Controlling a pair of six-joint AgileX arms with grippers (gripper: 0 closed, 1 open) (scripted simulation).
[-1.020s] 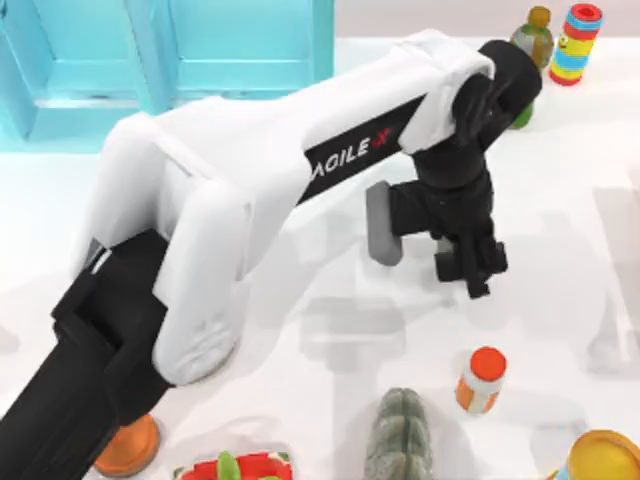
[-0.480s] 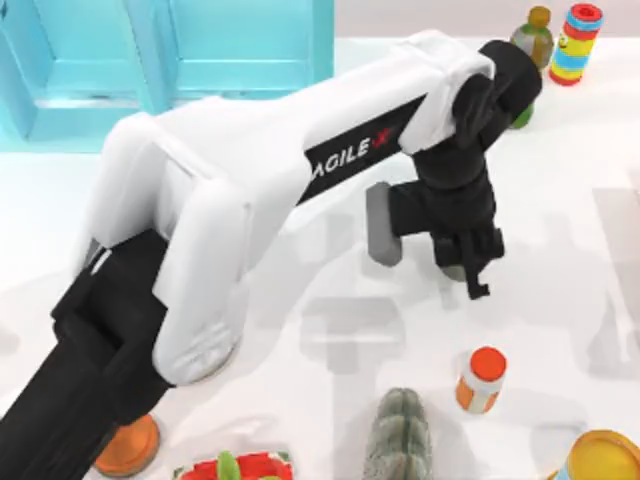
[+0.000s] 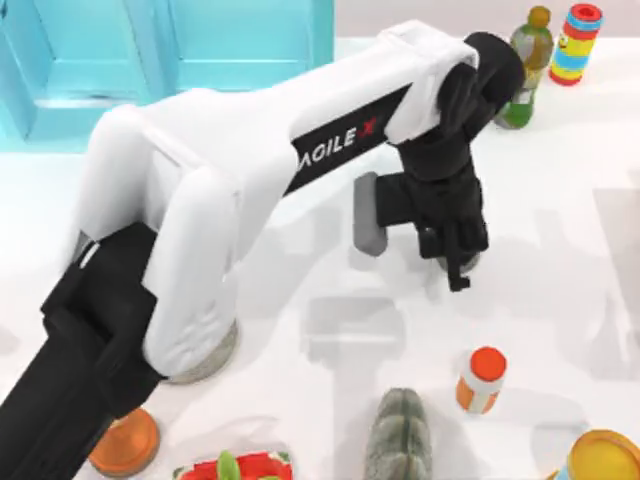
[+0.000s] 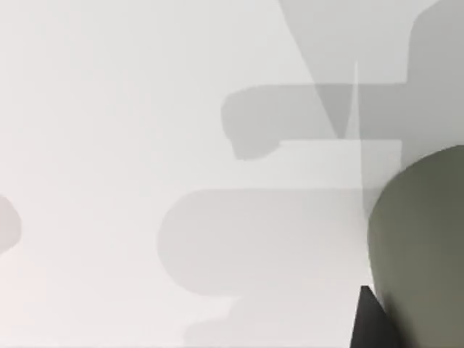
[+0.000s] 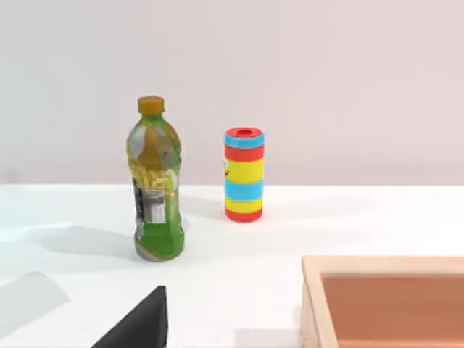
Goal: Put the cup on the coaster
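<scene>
Since the earlier frame my left gripper [image 3: 455,262] has shifted slightly left, closed on the matte grey-olive cylindrical cup [image 4: 428,246], carrying it toward the round grey coaster [image 3: 205,352].

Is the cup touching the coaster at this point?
Apart. The top view shows the cup under the left gripper, with a wide stretch of bare table between it and the coaster to its left.

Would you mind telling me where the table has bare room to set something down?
Bare table lies at the top view's right, between the green bottle and the orange-capped bottle. The near edge is crowded: the grey ridged object, the orange base. The left end effector occupies the middle.
</scene>
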